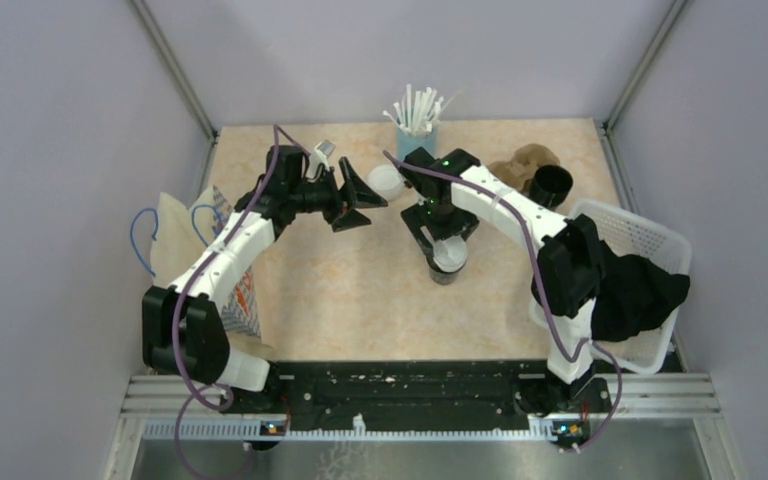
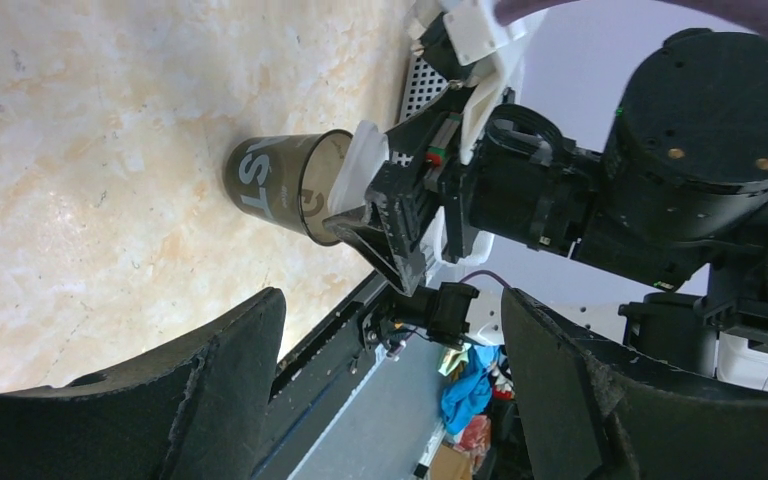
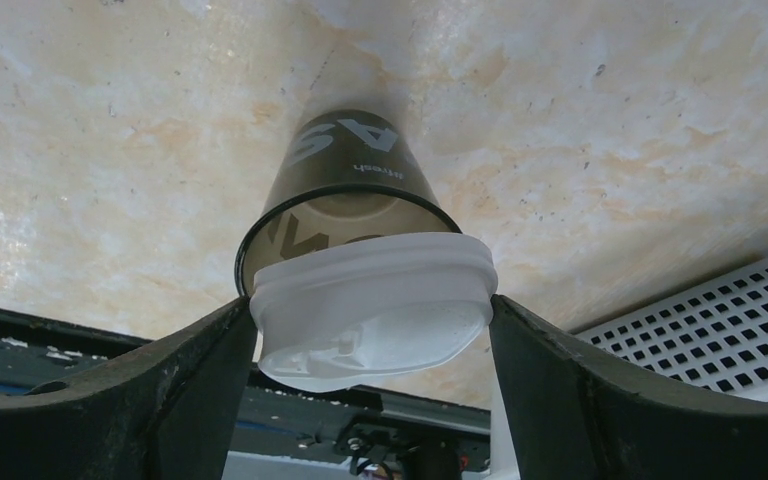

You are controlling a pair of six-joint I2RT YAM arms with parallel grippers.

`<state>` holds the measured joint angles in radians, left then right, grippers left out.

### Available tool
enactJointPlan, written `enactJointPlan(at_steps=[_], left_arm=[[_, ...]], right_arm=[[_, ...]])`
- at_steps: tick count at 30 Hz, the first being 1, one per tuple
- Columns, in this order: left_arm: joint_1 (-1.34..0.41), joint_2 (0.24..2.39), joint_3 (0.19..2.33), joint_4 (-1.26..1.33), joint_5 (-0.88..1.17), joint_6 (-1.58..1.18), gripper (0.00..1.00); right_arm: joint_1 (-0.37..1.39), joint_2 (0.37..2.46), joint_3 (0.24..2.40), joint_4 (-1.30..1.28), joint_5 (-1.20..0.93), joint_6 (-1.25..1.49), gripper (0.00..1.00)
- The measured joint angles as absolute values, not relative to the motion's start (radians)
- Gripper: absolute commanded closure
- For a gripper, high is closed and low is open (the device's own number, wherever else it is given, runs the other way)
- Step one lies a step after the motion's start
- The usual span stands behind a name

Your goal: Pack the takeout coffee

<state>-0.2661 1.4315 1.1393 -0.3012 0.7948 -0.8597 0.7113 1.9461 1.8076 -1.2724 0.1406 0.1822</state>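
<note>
White-shelled with black joints, the right arm reaches from its base at 5 o'clock in a long bow toward the centre of the worktop (image 1: 340, 300). Its wrist is turned straight down and the right gripper (image 1: 446, 240) points at the surface. Its fingers (image 3: 190, 400) bear on opposite edges of a round white plastic lid (image 3: 370, 300), now opening. The left arm rises from 7 o'clock with its elbow bent out toward 9. The left gripper (image 1: 365, 200) faces 3 o'clock, its jaws wide apart with nothing between them, near the right wrist but apart from it.

The tapered, translucent dark brown cup (image 3: 350, 165) stands upright at the worktop's centre, directly under the right gripper, with white block lettering on its wall. The lid lies tilted across its mouth, not seated; the far arc of the thin dark rim shows uncovered.

Materials:
- The worktop is glossy, beige and marbled.
- The gripper fingers are matt black.
- The lid is smooth and thin-walled.

Other items:
- 12 o'clock: a light-blue cup (image 1: 417, 138) of white straws.
- 2 o'clock: a black cup (image 1: 552, 185) beside crumpled brown paper (image 1: 522, 160).
- 4 o'clock: a white perforated plastic basket (image 1: 650, 235) holding black cloth (image 1: 640, 290).
- 9 o'clock: a paper bag (image 1: 185, 225) with blue handles.
</note>
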Motion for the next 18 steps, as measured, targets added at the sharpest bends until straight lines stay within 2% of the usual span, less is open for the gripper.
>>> enactJointPlan(at_steps=[7, 18], left_arm=[[-0.263, 1.441, 1.15, -0.302, 0.796, -0.854, 0.14], [-0.262, 1.451, 1.159, -0.31, 0.796, -0.842, 0.14]], right_arm=[[0.711, 1.967, 1.808, -1.277, 0.142, 0.182, 0.16], [0.711, 1.967, 1.808, -1.28, 0.142, 0.176, 0.09]])
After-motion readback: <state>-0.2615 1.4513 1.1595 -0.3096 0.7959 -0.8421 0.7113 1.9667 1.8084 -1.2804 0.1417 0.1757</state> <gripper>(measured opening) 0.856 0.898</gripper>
